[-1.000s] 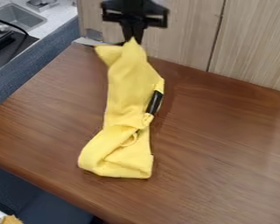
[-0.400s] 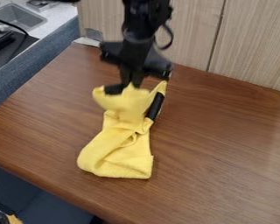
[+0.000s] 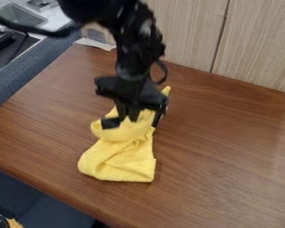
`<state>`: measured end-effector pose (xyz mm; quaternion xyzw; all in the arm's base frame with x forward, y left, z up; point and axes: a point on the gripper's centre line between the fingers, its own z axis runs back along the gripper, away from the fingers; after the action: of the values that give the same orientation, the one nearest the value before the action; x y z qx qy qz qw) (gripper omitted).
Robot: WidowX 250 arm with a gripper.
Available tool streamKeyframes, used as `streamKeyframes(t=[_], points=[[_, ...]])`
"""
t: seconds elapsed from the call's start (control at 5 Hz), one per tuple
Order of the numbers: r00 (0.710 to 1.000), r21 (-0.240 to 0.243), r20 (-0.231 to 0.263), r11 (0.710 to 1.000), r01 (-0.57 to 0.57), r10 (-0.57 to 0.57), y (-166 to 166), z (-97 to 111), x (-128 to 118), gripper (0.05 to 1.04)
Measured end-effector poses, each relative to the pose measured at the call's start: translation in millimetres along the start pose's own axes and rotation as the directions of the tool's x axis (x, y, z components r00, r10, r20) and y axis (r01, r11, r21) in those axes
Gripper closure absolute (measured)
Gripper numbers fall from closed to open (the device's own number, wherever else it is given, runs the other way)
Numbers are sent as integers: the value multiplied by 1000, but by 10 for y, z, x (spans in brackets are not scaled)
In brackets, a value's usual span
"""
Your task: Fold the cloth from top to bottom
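Black arm (image 3: 133, 49) slants down from the top edge, jaws pinching yellow cloth (image 3: 124, 162).

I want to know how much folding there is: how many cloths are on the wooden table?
1. The yellow cloth lies on the wooden table, its upper part bunched at the gripper. A smaller one under its folds would be hidden.

We see a yellow cloth (image 3: 122, 165) on the brown bench (image 3: 228, 156), creased and folded at its near end, bunched farther back, one corner pointing far.
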<state>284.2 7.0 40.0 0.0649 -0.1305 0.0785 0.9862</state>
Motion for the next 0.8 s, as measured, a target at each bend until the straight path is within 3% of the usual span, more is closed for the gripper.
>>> streamKeyframes(t=[0.4,0.6,0.8], points=[[999,20,-31,999,39,-39,-108,-151,-66,1005],[998,34,-58,999,12,-10,-90,-133,-82,853],[998,-12,-66,1000,-21,20,-61,-103,-73,598]])
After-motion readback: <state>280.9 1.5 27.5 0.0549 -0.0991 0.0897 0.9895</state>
